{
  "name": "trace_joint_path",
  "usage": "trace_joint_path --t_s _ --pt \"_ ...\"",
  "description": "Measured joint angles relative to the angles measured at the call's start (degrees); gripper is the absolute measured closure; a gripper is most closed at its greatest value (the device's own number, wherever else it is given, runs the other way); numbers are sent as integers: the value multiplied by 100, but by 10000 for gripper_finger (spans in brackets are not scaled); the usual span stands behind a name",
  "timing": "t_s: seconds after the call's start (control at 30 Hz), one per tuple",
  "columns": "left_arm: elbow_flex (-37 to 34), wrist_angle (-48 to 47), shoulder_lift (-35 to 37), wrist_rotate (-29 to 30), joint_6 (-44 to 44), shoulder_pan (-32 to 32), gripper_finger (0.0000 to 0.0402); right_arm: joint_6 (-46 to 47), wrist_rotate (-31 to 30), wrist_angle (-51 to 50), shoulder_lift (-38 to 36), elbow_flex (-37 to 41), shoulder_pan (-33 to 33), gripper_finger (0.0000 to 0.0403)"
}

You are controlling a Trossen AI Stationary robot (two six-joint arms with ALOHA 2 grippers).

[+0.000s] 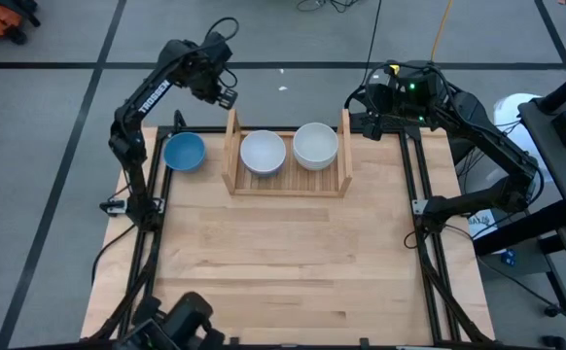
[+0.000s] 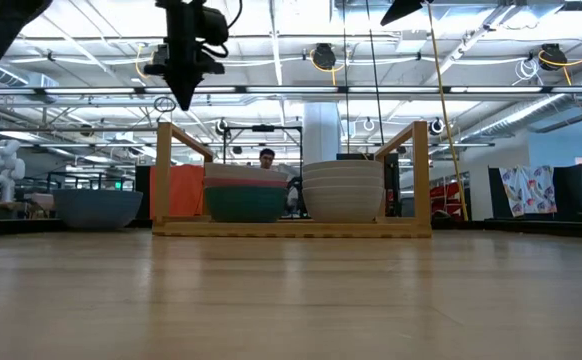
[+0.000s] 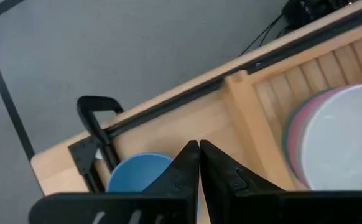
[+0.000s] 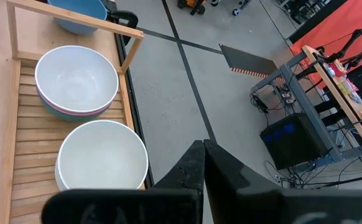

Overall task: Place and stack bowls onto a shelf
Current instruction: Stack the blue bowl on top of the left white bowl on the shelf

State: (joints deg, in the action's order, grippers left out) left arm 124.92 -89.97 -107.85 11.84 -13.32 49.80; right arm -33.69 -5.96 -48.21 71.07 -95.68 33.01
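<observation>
Risk: blue bowl (image 1: 184, 152) is sitting off the shelf (image 1: 288, 185), close to the table's far left edge; a skewed pinch on its rim could be tipping or nudging it over.

Left gripper (image 1: 227, 98): hovering high, fingers closed, holding nothing; the blue bowl is lying at its 7 o'clock, the left stack (image 1: 263, 153) at 5 o'clock.

Right gripper (image 1: 368, 125): waiting beyond the shelf's right panel, closed, empty; right stack (image 1: 315, 145) at its 8 o'clock.

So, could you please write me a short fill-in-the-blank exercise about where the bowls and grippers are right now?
1. The shelf holds ____ stacks of bowls.
2. The bowl on the table outside the shelf is ____ in colour.
3. The left gripper has its fingers ____ above the table's far edge.
4. The left stack is topped by a ____ bowl.

Missing words: two; blue; shut; white
</observation>
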Motion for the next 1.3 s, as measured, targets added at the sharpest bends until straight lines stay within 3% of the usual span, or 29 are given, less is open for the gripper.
trace_joint_path --t_s 0.17,0.6,0.77,0.9,1.3 --pt "-361 0 29 33 38 255 380 -7 0 7 -1 1 0 403" --pt "-2400 -1 15 -479 257 693 396 -203 0 35 -1 0 0 403" --pt "-2923 5 33 -524 879 719 386 -248 0 35 0 2 0 403" --pt "-3172 2 33 -534 1216 708 377 -302 0 47 0 2 0 403" --pt "-3296 -1 35 -684 1089 707 333 -299 0 449 0 2 -1 403"
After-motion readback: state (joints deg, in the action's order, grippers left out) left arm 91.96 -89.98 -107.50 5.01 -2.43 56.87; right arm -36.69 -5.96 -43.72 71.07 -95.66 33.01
